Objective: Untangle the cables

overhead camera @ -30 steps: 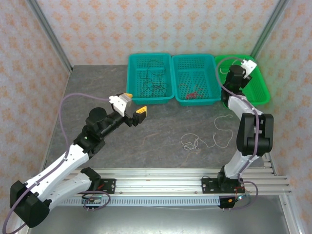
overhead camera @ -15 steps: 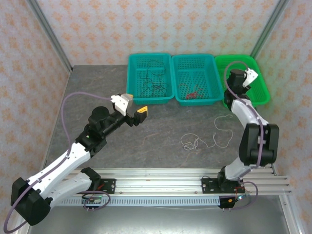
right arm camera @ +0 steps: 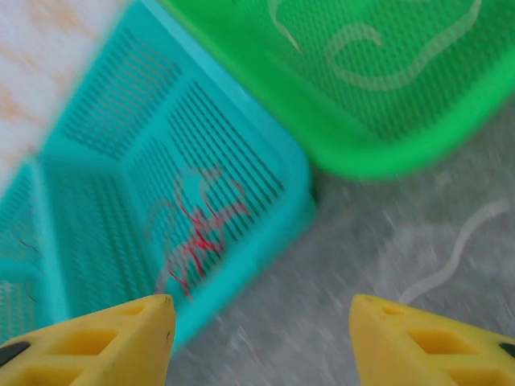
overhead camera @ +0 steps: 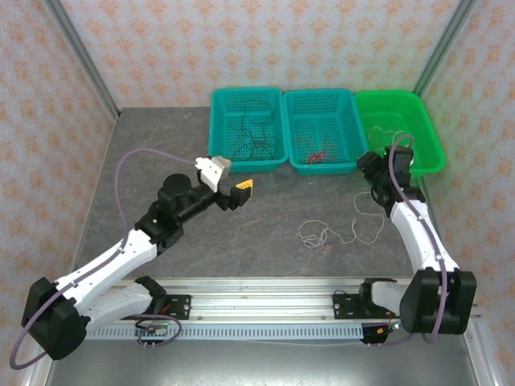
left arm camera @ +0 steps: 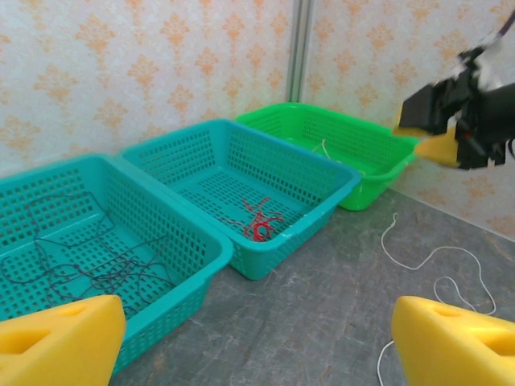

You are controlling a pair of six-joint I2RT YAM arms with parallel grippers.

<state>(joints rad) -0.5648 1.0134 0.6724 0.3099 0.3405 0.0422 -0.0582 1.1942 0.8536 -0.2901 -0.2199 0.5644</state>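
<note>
A black cable [overhead camera: 249,133] lies tangled in the left teal basket [overhead camera: 219,129]. In the middle teal basket [overhead camera: 354,149] sits a red cable [overhead camera: 318,151]. One white cable [overhead camera: 380,133] rests in the green basket [overhead camera: 430,141], and another white cable [overhead camera: 338,233] loops on the table. My left gripper [overhead camera: 231,181] hovers open in front of the left basket, nothing between its yellow fingers [left arm camera: 451,342]. My right gripper [overhead camera: 370,166] is open and empty at the green basket's front left corner. Its wrist view, blurred, looks at the red cable [right arm camera: 197,233].
The three baskets stand side by side against the back wall. Grey table [overhead camera: 161,145] stretches left of them and in front. A metal rail [overhead camera: 265,293] with both arm bases runs along the near edge. Patterned walls close the sides and back.
The right arm has pulled back from above the green basket and dropped to its front corner, and its gripper has opened. The left gripper has drifted slightly right.
</note>
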